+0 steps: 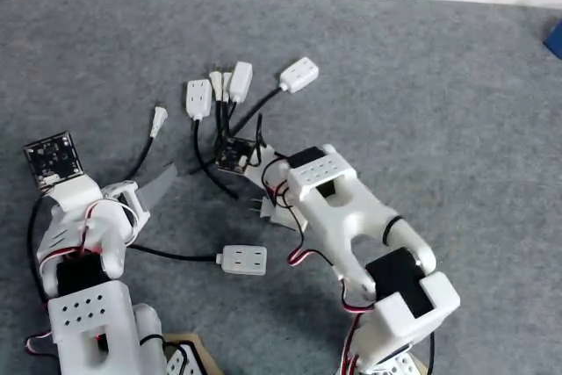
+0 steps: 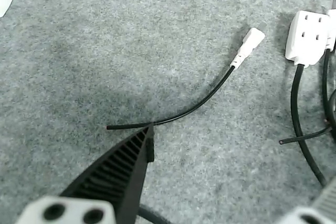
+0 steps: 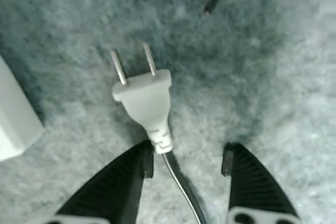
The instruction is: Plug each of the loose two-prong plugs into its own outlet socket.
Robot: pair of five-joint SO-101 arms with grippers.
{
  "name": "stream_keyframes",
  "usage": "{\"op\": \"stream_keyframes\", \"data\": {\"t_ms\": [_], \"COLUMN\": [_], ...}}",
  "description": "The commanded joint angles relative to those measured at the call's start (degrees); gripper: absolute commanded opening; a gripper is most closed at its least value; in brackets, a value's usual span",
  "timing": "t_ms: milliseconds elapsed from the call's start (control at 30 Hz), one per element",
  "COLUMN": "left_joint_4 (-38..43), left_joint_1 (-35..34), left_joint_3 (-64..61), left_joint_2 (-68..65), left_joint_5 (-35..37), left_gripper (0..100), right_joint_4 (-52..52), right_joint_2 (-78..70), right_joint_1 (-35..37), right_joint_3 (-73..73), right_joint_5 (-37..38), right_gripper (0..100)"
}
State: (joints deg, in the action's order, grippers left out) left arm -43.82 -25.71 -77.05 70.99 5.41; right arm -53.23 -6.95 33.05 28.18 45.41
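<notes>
A white two-prong plug (image 3: 144, 98) lies on the grey carpet with its prongs pointing away from my right gripper (image 3: 186, 158). That gripper is open, and the plug's black cable runs between its fingers. In the high view the same plug (image 1: 257, 208) sticks out just left of the right gripper (image 1: 274, 210). My left gripper (image 2: 239, 161) is open over bare carpet, one fingertip at the cut end of a black cable leading to a small white plug (image 2: 249, 45). A white outlet socket (image 1: 244, 259) lies between the arms. Three more sockets (image 1: 239, 81) fan out at the back.
A small black circuit board (image 1: 233, 155) is mounted on the right arm, over where the cables meet. Another board (image 1: 53, 157) is mounted on the left arm. A white socket block (image 3: 16, 119) lies close beside the right gripper's plug. Open carpet (image 1: 439, 85) spreads to the right and far left.
</notes>
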Motion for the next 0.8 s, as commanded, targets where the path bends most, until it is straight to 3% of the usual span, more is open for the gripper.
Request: {"op": "stream_keyframes", "data": {"t_ms": [0, 500, 567, 633, 700, 767], "left_joint_4": [1.2, 1.1, 1.1, 1.1, 1.1, 1.1], "left_joint_1": [0.8, 0.8, 0.8, 0.8, 0.9, 0.9], "left_joint_3": [0.2, 0.2, 0.2, 0.2, 0.2, 0.2], "left_joint_2": [-0.3, -0.3, -0.3, -0.3, -0.3, -0.3], "left_joint_5": [0.4, 0.4, 0.4, 0.4, 0.4, 0.4], "left_gripper": [49, 49, 49, 49, 49, 49], "right_joint_4": [2.2, 5.8, 5.7, 5.7, 5.6, 4.0], "right_joint_2": [0.4, 0.0, 0.0, 0.1, 0.1, 0.4], "right_joint_1": [3.0, 3.3, 3.3, 3.3, 3.4, 3.6], "right_joint_3": [-1.2, -0.5, -0.6, -0.6, -0.6, -0.5], "right_joint_5": [0.6, -0.8, -3.3, -4.6, -4.5, -4.3], "right_gripper": [21.6, 20.8, 13.9, 0.2, 3.4, 0.2]}}
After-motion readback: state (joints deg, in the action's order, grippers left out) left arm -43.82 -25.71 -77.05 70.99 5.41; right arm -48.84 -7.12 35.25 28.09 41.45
